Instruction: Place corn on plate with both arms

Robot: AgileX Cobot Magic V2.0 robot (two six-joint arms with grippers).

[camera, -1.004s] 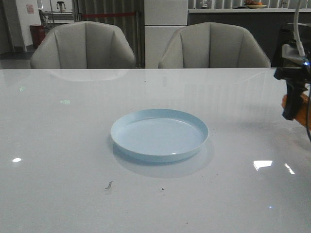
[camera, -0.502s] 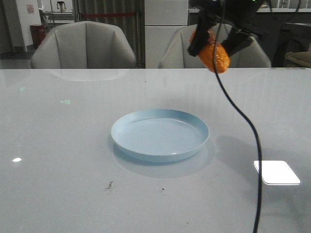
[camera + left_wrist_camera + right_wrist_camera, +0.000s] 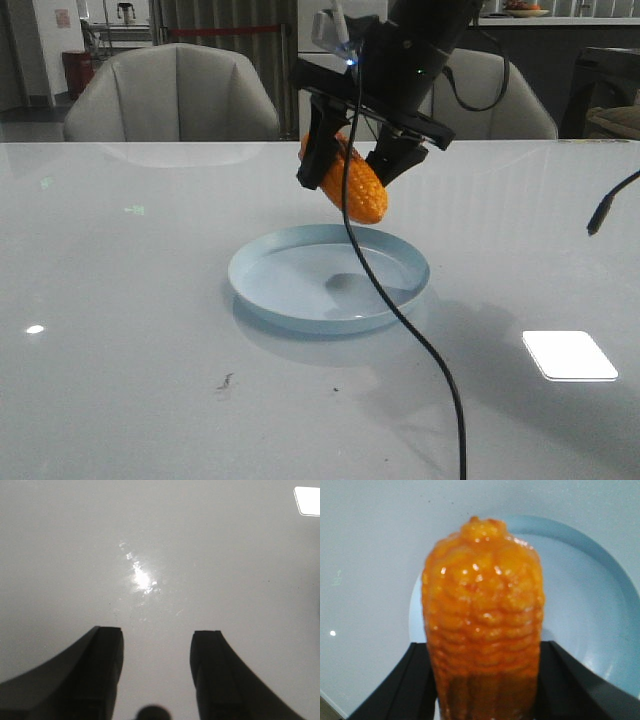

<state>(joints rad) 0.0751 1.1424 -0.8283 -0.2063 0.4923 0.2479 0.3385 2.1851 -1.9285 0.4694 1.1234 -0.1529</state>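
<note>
The orange-yellow corn (image 3: 352, 180) hangs tilted in the air above the far part of the pale blue plate (image 3: 270, 290), not touching it. My right gripper (image 3: 352, 175) is shut on the corn, one finger on each side. In the right wrist view the corn (image 3: 482, 605) fills the middle between the gripper's (image 3: 484, 652) black fingers, with the plate (image 3: 600, 610) below and beyond it. My left gripper (image 3: 156, 635) is open and empty over bare grey table. It does not show in the front view.
A black cable (image 3: 400, 310) hangs from the right arm across the plate and down to the front edge. Two grey chairs (image 3: 175, 95) stand behind the table. A dark cable end (image 3: 600, 215) shows at the right edge. Small dark specks (image 3: 224, 381) lie near the front.
The right arm has carried the corn from the far right edge, up and leftward, then down to just above the plate. The plate has not moved.
</note>
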